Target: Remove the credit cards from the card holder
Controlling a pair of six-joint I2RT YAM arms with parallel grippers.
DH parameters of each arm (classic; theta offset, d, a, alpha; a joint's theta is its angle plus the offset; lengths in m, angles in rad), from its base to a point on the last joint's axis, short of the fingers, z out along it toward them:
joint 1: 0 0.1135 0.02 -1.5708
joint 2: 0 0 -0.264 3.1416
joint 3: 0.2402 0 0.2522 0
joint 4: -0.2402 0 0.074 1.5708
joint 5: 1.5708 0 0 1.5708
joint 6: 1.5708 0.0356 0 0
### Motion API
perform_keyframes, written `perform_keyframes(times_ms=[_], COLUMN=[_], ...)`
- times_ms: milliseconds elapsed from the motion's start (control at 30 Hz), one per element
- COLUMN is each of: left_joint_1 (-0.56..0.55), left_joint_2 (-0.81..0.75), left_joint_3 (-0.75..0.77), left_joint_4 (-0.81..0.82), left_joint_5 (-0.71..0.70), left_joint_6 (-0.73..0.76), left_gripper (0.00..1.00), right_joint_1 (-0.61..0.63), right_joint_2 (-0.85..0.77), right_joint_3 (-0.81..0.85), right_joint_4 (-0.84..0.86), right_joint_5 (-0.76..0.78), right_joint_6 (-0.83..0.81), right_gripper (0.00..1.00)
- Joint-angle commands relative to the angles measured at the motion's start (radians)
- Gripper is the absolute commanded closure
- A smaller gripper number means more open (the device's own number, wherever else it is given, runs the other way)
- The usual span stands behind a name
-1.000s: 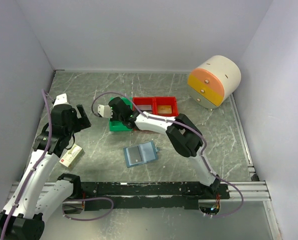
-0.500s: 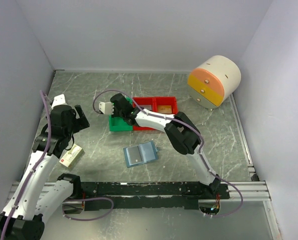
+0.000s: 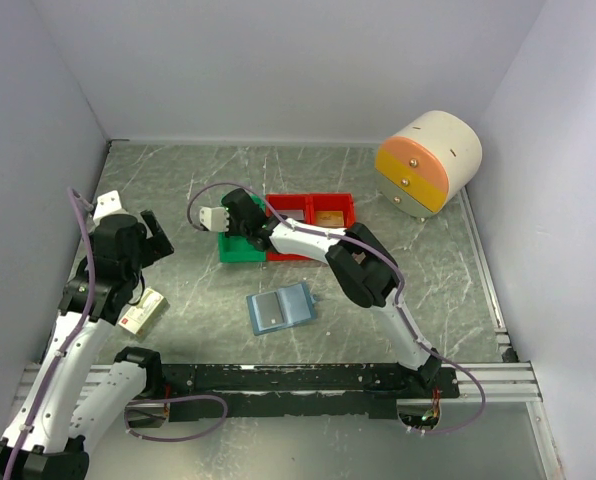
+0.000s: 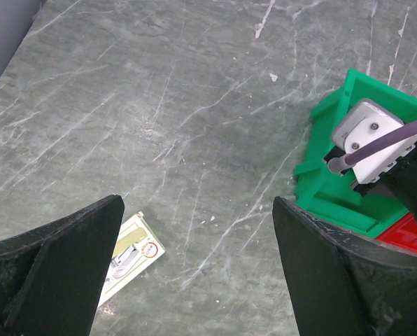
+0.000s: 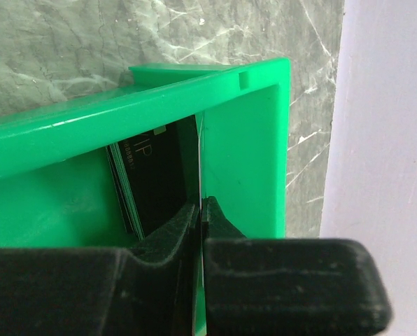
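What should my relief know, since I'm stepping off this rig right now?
Left gripper: open, empty, above the table.
Right gripper: shut on a thin card, edge-on, over the green bin.
Card holder: lies open on the table.
Done: dark cards already in the bin.
Left: release this card; check the holder for more; these views don't settle it.

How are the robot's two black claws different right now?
The left gripper is wide open; the right gripper is shut on a thin dark credit card. The left gripper hovers above the grey table; the right gripper is inside the green plastic bin. Both have black fingers.
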Motion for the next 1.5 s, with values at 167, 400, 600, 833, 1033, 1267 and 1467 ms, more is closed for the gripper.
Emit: perform_keyframes(times_ms=[167, 400, 600, 833, 1033, 1267, 1467], left_joint_1=[0.016, 0.021, 0.022, 0.026, 0.03, 0.031, 0.031], left_joint_2=[0.011, 0.009, 0.012, 0.015, 0.02, 0.03, 0.032], left_joint_3=[0.022, 0.019, 0.019, 0.017, 0.017, 0.017, 0.017], left_joint_4=[-0.005, -0.001, -0.001, 0.001, 0.002, 0.004, 0.004], left_joint_5=[-0.009, -0.003, 0.003, 0.009, 0.018, 0.029, 0.032], left_joint_6=[-0.004, -0.001, 0.001, 0.003, 0.005, 0.009, 0.01], left_gripper=[0.0, 0.0, 0.0, 0.0, 0.0, 0.0, 0.0], right_joint_1=[-0.009, -0.01, -0.01, -0.011, -0.013, -0.016, -0.02], right_joint_2=[0.036, 0.048, 0.036, 0.009, -0.008, -0.018, -0.023], right_joint_3=[0.016, 0.031, 0.019, 0.023, 0.038, 0.055, 0.054], right_joint_4=[0.024, 0.028, 0.025, -0.056, -0.084, -0.104, -0.099], right_joint_5=[0.02, 0.023, 0.023, -0.032, -0.053, -0.071, -0.083], right_joint_6=[-0.043, -0.059, -0.055, -0.027, -0.004, 0.015, 0.023], right_gripper=[0.96, 0.95, 0.9, 0.59, 0.44, 0.4, 0.38])
